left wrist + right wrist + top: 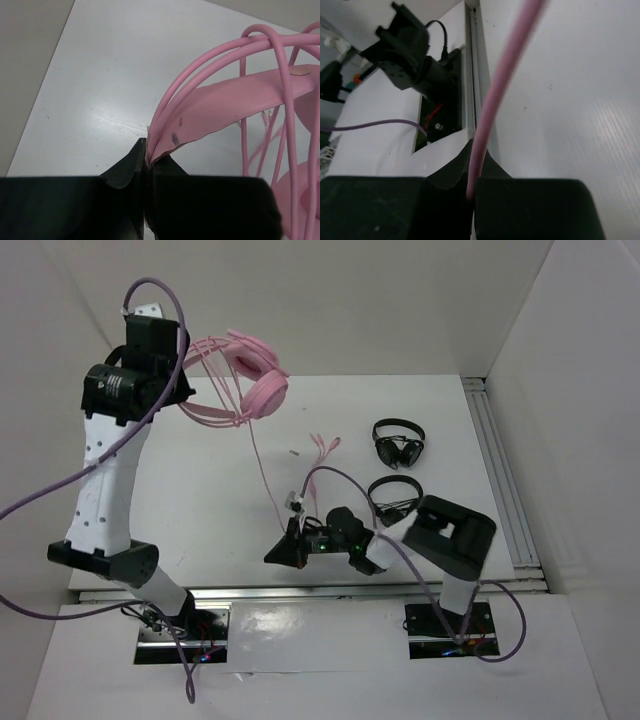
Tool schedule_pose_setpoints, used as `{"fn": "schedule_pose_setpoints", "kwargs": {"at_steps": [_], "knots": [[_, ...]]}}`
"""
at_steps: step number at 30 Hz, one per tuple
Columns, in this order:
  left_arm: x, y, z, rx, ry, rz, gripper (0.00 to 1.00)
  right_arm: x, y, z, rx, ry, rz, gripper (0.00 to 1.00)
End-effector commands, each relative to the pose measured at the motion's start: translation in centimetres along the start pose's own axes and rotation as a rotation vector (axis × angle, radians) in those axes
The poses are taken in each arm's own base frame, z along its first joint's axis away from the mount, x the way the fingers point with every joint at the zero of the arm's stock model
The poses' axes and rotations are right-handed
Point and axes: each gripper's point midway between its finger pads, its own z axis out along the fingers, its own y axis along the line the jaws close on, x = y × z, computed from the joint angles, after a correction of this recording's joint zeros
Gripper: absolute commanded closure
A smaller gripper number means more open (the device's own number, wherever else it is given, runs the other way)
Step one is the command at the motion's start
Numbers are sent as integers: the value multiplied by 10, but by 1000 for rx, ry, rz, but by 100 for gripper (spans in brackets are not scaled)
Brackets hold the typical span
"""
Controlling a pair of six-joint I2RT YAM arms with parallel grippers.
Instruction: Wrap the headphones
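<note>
The pink headphones (pixel 258 380) hang in the air at the back left, with several loops of pink cable round the headband. My left gripper (pixel 185 390) is raised high and shut on the pink headband (pixel 235 100). The thin pink cable (pixel 262 475) runs from the headset down to my right gripper (pixel 283 550), which sits low near the table's front edge and is shut on the cable (pixel 492 100). A loose end of the cable (pixel 325 445) lies on the table in the middle.
Two small black headphones lie on the table at the right, one behind (pixel 399 443) and one nearer (pixel 392 498). A metal rail (pixel 500 470) runs along the table's right edge. White walls enclose the back and sides.
</note>
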Motion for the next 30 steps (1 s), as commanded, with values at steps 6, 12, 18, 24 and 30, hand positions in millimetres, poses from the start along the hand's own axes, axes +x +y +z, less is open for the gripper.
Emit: {"fn": "schedule_pose_setpoints", "kwargs": {"at_steps": [6, 12, 18, 24, 30], "knots": [[27, 13, 62, -183, 18, -12, 100, -57, 113, -10, 45, -13, -395, 100], [141, 28, 99, -278, 249, 211, 100, -112, 100, -42, 366, 117, -623, 100], [232, 2, 99, 0, 489, 320, 100, -147, 68, -86, 697, 310, -766, 100], [263, -15, 74, 78, 528, 443, 100, -205, 57, -125, 978, 234, -890, 100], [288, -50, 24, 293, 543, 539, 100, -276, 36, -149, 1253, -1, -963, 100]]}}
